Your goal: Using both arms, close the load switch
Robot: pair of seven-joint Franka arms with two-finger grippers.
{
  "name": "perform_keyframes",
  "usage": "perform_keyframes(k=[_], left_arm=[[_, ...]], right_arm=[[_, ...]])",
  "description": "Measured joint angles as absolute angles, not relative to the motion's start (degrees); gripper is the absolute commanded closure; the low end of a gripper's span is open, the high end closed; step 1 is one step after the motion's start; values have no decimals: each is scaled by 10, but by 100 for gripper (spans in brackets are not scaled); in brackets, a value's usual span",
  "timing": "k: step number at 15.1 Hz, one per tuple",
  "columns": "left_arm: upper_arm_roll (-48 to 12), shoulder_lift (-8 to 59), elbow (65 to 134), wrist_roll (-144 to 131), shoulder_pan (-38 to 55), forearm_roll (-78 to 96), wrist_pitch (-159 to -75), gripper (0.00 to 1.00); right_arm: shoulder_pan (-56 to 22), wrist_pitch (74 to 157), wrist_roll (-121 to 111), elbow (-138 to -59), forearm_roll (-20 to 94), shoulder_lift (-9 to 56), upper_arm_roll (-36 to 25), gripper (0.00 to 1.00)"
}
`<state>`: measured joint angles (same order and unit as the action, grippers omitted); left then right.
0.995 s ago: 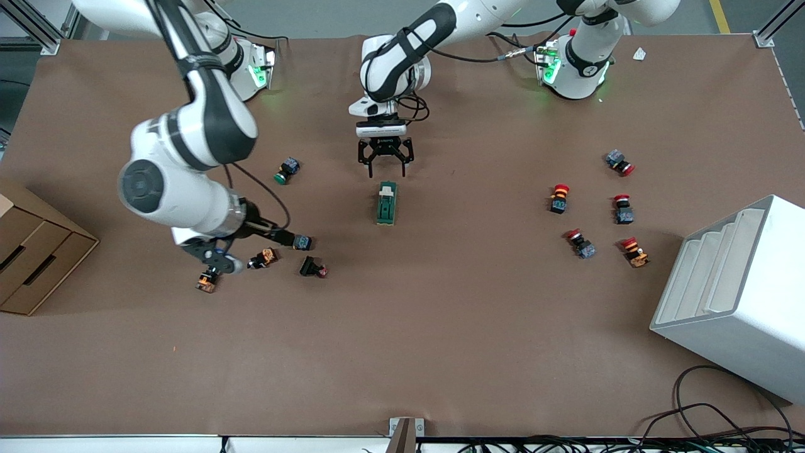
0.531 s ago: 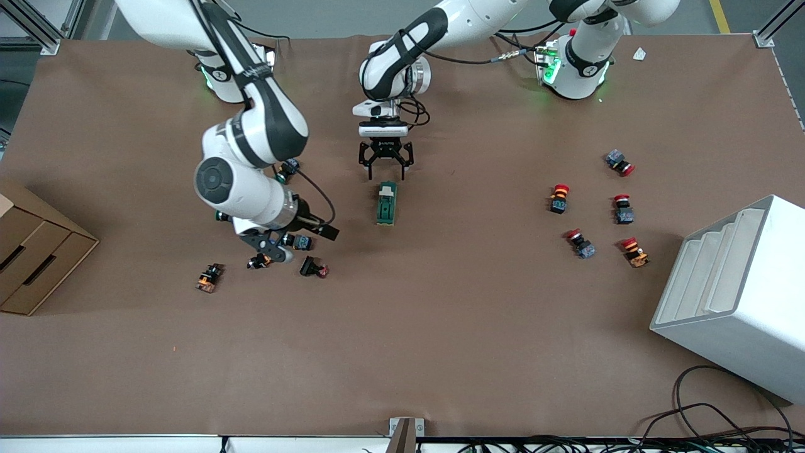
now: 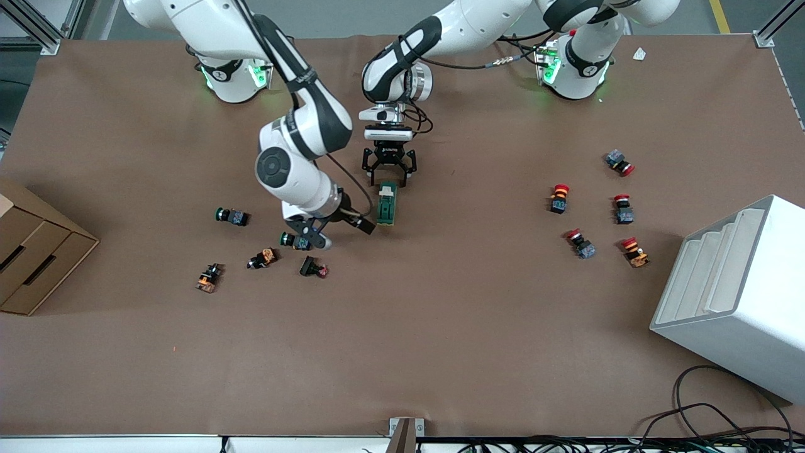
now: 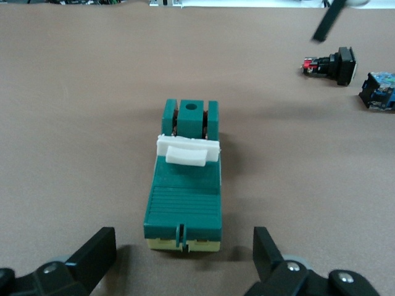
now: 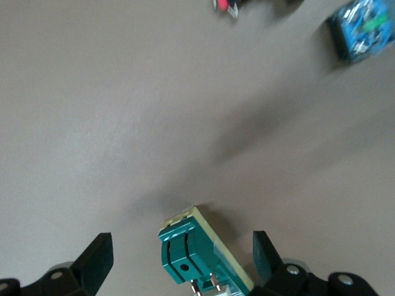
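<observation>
The load switch (image 3: pixel 387 204), a dark-green block with a cream-white lever (image 4: pixel 187 150), lies mid-table. My left gripper (image 3: pixel 388 177) hangs open just over the switch's end that points to the robots' bases. In the left wrist view that end of the switch (image 4: pixel 184 209) lies just ahead of the gripper (image 4: pixel 179 259), and the wide-apart fingers do not touch it. My right gripper (image 3: pixel 314 236) is open, well above the table beside the switch, toward the right arm's end. In the right wrist view the switch (image 5: pixel 191 253) shows between the spread fingers of that gripper (image 5: pixel 180 259), clear of both.
Green push-buttons (image 3: pixel 231 216) (image 3: pixel 294 240), orange ones (image 3: pixel 263 258) (image 3: pixel 209 278) and a black one (image 3: pixel 312 268) lie near the right gripper. Several red push-buttons (image 3: pixel 558 198) lie toward the left arm's end, by a white rack (image 3: pixel 736 296). A cardboard box (image 3: pixel 31 251) sits at the right arm's end.
The right arm has swung from the push-buttons at its end of the table in toward the switch. The left gripper has come down closer to the switch, still open.
</observation>
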<state>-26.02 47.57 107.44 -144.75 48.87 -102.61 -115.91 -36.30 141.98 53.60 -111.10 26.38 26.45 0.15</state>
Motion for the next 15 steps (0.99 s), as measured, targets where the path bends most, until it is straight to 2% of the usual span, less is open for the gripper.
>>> perform_keyframes(k=[9, 15], left_arm=[[-257, 483, 1074, -1457, 503, -1036, -1131, 1], [-256, 488, 1072, -1461, 509, -1037, -1117, 1]], right_arm=[[-439, 1510, 580, -1170, 284, 270, 2, 0], [-466, 1546, 580, -1177, 325, 274, 2, 0]])
